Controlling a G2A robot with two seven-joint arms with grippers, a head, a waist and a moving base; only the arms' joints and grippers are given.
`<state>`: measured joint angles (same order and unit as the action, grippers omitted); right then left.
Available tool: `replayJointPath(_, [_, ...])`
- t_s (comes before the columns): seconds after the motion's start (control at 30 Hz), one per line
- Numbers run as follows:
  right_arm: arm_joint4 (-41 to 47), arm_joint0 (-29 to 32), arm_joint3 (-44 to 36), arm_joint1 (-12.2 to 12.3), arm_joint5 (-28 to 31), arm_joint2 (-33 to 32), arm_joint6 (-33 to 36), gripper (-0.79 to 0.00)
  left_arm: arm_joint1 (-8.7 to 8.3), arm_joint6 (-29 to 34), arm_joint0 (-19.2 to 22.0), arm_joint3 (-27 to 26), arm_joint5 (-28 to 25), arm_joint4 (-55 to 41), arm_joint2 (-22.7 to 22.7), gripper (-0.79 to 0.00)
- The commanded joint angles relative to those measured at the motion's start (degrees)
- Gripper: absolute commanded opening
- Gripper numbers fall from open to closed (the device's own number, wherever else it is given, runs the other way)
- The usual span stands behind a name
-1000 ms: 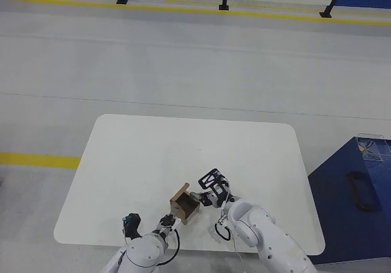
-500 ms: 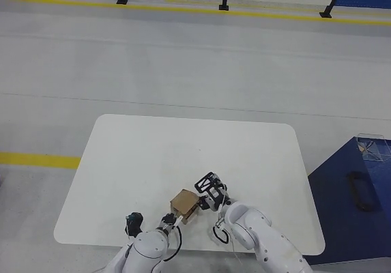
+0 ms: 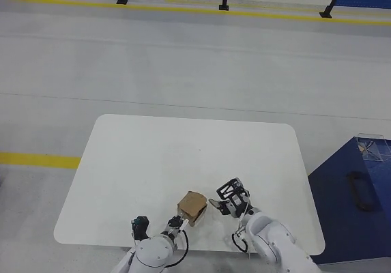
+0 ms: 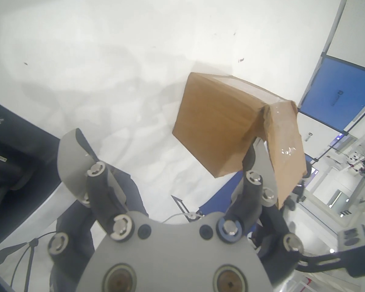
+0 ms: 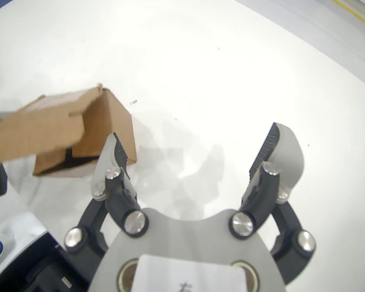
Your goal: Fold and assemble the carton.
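- your carton point(image 3: 192, 205) sits by the tabletop's point(image 3: 181, 143) robot-side edge.
- your left gripper point(image 4: 162, 144) is spread wide, one finger behind a flap.
- your right gripper point(image 5: 194, 132) is wide open and empty, beside it.

grey floor point(image 3: 181, 61) | yellow line point(image 3: 24, 159) | white table point(image 3: 147, 157) | blue cabinet point(image 3: 366, 198)

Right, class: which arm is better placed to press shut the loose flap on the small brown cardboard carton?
Left. One finger of the left hand touches the loose flap of the small brown cardboard carton, so it could likely push it closed. The right hand stands open beside the carton, over white table.
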<state>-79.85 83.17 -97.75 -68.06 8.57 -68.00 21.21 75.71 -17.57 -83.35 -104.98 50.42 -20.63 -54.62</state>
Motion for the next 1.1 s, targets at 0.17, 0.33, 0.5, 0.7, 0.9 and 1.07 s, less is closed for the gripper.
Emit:
replayJointPath(0.17, [0.7,5.6,-3.6,1.1,6.2,-3.2,3.7,0.000,-0.80,-2.9,-7.3,-8.9,2.0,1.4,-5.0,0.000])
replayJointPath(0.33, [2.8,1.5,1.3,0.2,4.8,0.1,3.6,0.000,-1.45,-0.7,-10.7,-13.5,2.9,1.9,-8.5,0.000])
replayJointPath(0.5, [3.6,-5.0,7.8,-1.3,1.4,4.5,3.0,0.000,-1.54,1.8,-11.1,-13.8,1.7,1.7,-9.4,0.000])
replayJointPath(0.7, [4.7,-11.3,12.7,-2.8,-1.0,8.2,2.9,0.000,-1.33,2.9,-11.3,-12.9,0.9,2.7,-7.4,0.000])
replayJointPath(0.9, [4.2,-16.4,16.3,-4.4,-3.7,11.8,2.7,0.000,-1.21,3.9,-11.0,-11.9,1.7,4.9,-5.1,0.000])
replayJointPath(1.07, [7.7,-19.9,19.3,-5.9,-4.8,14.0,1.7,0.000,-1.60,7.2,-10.5,-12.3,0.5,9.1,-3.0,0.000])
